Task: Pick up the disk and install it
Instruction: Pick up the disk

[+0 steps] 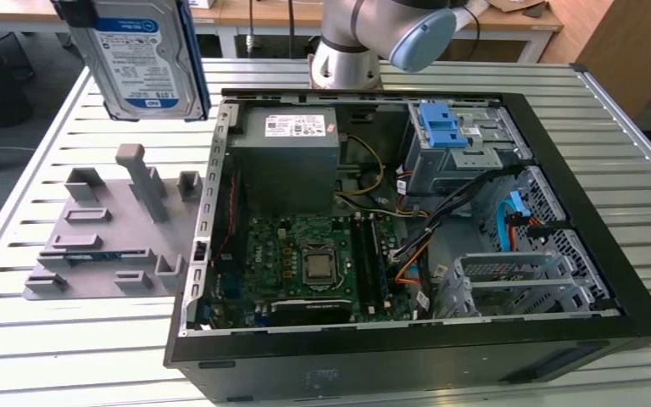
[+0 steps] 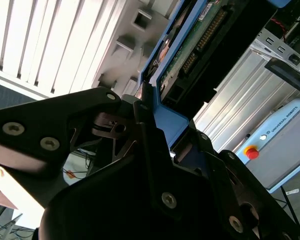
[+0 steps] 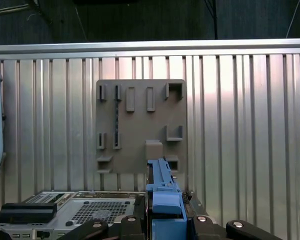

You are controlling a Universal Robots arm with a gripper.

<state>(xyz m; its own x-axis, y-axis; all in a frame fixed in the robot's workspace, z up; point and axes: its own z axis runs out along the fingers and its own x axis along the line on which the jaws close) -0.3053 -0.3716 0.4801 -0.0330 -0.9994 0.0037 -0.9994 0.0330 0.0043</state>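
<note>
end effector (image 3: 165, 222) clamped narrow on disk (image 3: 163, 187) by its blue bracket, per both wrist views. Disk (image 1: 145, 55) held upright in air at the exterior view's far left, above grey fixture (image 1: 111, 229), off the surface (image 1: 31, 356), left of open PC case (image 1: 416, 254).

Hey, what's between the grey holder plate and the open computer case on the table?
Nothing: only a narrow bare strip of slatted table separates the grey plate and the computer case in the first wrist view, beyond the disk the claw grips.
</note>
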